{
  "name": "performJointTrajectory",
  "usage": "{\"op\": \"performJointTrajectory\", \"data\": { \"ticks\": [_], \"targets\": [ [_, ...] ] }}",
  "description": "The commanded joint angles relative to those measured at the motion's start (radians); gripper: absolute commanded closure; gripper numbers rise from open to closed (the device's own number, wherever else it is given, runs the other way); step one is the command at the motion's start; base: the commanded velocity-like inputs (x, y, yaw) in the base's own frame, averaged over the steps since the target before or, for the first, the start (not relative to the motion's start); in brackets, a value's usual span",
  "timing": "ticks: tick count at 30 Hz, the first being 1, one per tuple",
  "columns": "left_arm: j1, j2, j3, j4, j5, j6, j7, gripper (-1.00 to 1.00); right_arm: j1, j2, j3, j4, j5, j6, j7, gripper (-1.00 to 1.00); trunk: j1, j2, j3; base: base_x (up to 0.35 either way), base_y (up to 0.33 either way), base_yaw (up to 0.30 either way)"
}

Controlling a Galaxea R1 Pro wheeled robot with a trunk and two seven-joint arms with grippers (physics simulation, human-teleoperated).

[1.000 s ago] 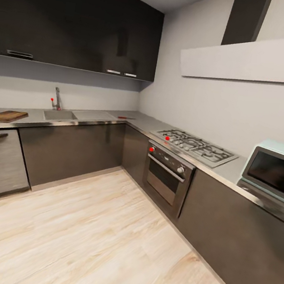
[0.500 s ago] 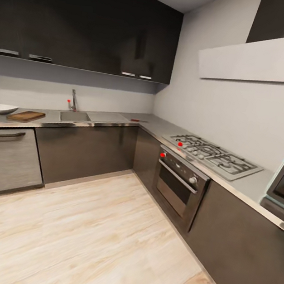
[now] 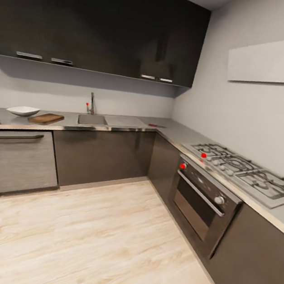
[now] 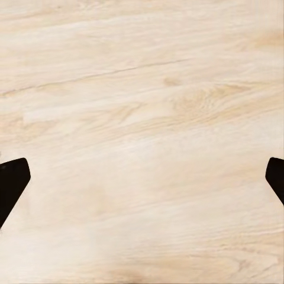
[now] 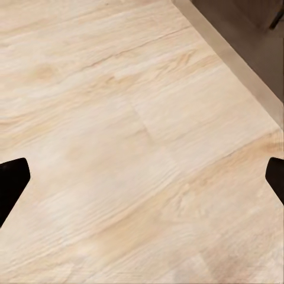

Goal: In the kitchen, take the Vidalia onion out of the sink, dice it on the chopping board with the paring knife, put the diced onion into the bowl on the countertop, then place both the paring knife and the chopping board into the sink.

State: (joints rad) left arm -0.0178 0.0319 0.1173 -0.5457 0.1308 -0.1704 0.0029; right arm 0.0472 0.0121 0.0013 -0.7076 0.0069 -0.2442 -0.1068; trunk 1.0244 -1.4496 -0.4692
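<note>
Across the room in the head view, the sink (image 3: pixel 93 119) is set into the grey countertop (image 3: pixel 126 122) under a chrome faucet (image 3: pixel 92 103). The Vidalia onion is hidden from here. Left of the sink lies the dark wooden chopping board (image 3: pixel 46 118), with the white bowl (image 3: pixel 23 111) just beyond it. The red-handled paring knife (image 3: pixel 153 125) rests near the counter's corner. My left gripper (image 4: pixel 142 183) hangs open over the wooden floor, its dark fingertips (image 4: pixel 12 180) wide apart. My right gripper (image 5: pixel 142 183) is open too, also above bare floor.
An L-shaped run of dark cabinets lines the back and right walls. A gas hob (image 3: pixel 247 173) and an oven (image 3: pixel 201 202) sit on the right, a steel dishwasher front (image 3: pixel 17 159) on the left. Light wooden floor (image 3: pixel 99 236) lies between me and the counter.
The camera has swung to the left: sink, board and bowl have shifted right in the picture, and the microwave has left the view. No object has moved.
</note>
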Motion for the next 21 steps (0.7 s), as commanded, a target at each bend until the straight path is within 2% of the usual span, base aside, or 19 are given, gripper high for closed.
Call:
{"op": "performJointTrajectory", "data": {
  "ticks": [1, 7, 13, 21],
  "targets": [
    [-0.001, 0.000, -0.002, 0.001, 0.010, -0.003, 0.000, -1.00, 0.000, 0.000, 0.000, -0.001, 0.001, -0.001, -0.004, -1.00, 0.001, 0.000, -0.001, 0.325, 0.000, 0.247],
    [-0.001, 0.000, -0.002, 0.001, 0.010, -0.003, 0.000, -1.00, 0.000, 0.000, 0.001, -0.001, 0.001, -0.002, -0.004, -1.00, 0.001, 0.000, -0.001, 0.325, 0.010, 0.247],
    [-0.001, -0.001, -0.002, 0.003, 0.010, -0.003, -0.003, -1.00, 0.000, 0.000, 0.002, -0.001, 0.001, -0.002, -0.004, -1.00, 0.001, 0.000, -0.001, 0.308, 0.114, 0.247],
    [-0.001, -0.001, -0.002, 0.003, 0.012, -0.003, -0.003, -1.00, 0.000, 0.000, 0.003, 0.000, 0.001, -0.001, -0.004, -1.00, 0.001, 0.000, -0.001, 0.179, 0.053, 0.247]
  ]
}}
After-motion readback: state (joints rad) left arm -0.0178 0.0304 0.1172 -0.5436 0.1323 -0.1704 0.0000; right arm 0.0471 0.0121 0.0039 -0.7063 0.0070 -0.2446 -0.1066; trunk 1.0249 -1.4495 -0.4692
